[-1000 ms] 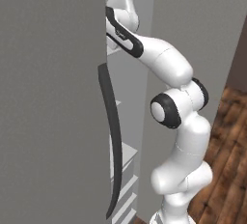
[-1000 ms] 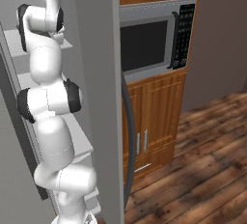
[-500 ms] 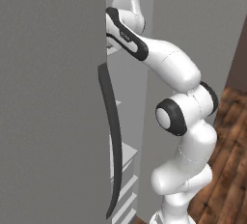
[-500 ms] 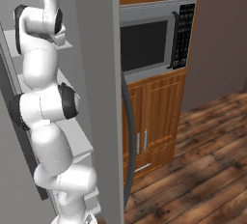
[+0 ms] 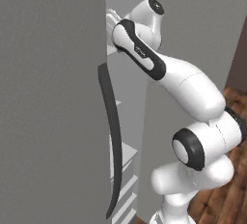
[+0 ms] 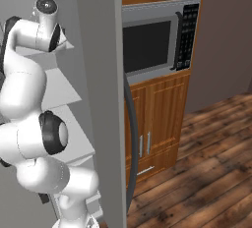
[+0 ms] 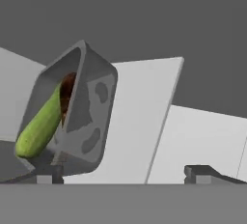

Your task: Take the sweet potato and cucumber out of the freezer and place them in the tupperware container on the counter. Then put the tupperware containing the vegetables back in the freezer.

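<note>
In the hand view the dark grey tupperware container [image 7: 89, 117] stands upright on a pale freezer shelf [image 7: 144, 121], with its open mouth turned up. The green cucumber [image 7: 41, 124] pokes out of it, and the orange-brown sweet potato [image 7: 67, 90] shows behind it inside the tub. My gripper [image 7: 125, 177] is open just short of the tub, with nothing between its fingertips [image 7: 48, 175]. The arm [image 5: 159, 68] reaches past the freezer door [image 5: 48, 97] to the upper shelves [image 6: 54, 89]. The counter is out of view.
The door's dark curved edge strip [image 5: 113, 136] stands close to the left of the arm. To the right of the freezer wall [image 6: 101, 74] are a built-in microwave [image 6: 152, 38], brown wooden cabinets [image 6: 157, 124] and a wood floor [image 6: 206, 173].
The arm's elbow has dropped lower and come back toward the base. The hand stays up at the freezer's upper shelf.
</note>
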